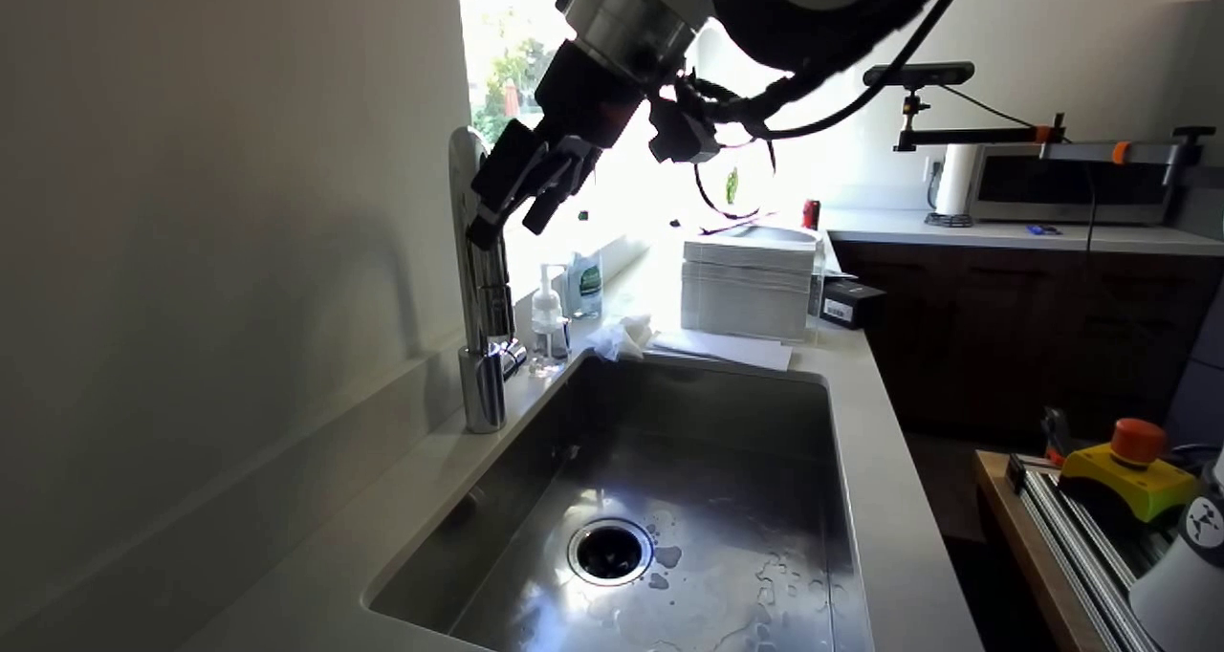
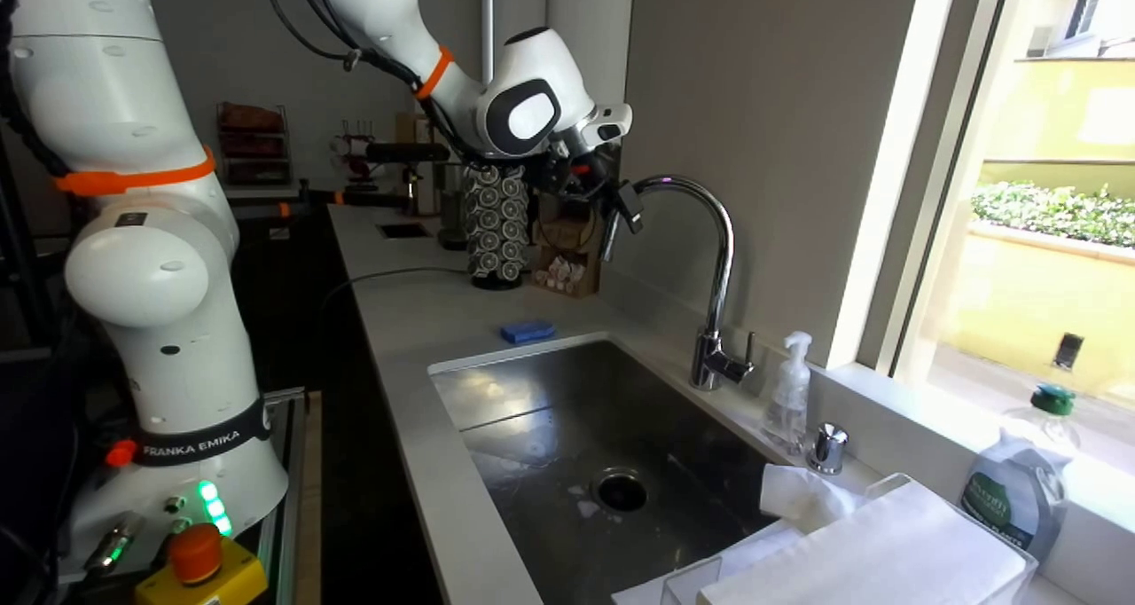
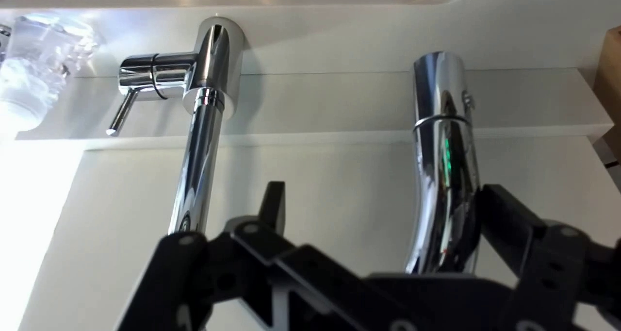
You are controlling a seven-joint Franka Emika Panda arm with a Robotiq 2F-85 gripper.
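A tall chrome faucet (image 1: pixel 482 389) with a curved spout stands behind the steel sink (image 1: pixel 708 399); the faucet also shows in an exterior view (image 2: pixel 723 272). My black gripper (image 1: pixel 512 224) is up at the spout, also in an exterior view (image 2: pixel 628 210). In the wrist view, my gripper (image 3: pixel 383 208) is open, with the spout (image 3: pixel 441 175) between its fingers. The spout lies close against the right finger and appears to touch it; the left finger is well apart from it. The faucet's lever (image 3: pixel 122 112) is at the left in the wrist view.
A soap dispenser (image 2: pixel 789 392) and a dish soap bottle (image 2: pixel 1015 490) stand beside the faucet. Stacked paper towels (image 1: pixel 751 289) and crumpled paper (image 1: pixel 622 336) are at one sink end. A blue sponge (image 2: pixel 528 331) and a pod rack (image 2: pixel 497 228) are at the opposite end. A wall (image 1: pixel 239 250) rises behind the faucet.
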